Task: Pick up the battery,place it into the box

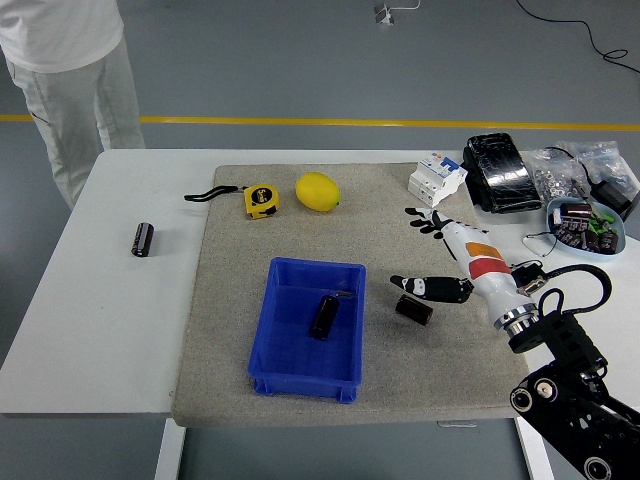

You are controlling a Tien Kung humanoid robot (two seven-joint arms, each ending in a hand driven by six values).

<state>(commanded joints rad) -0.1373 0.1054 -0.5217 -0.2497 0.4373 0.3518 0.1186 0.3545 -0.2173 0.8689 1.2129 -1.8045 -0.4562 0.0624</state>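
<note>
Battery lies flat inside the blue box, apparently delivered, while the right hand hangs spread and empty right of the box, above another battery.

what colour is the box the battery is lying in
Blue: the box holding the battery is solid blue, clear in the head view.

looks like a lab or workshop: grey floor with yellow line, table, breaker, parts bowl.
</note>
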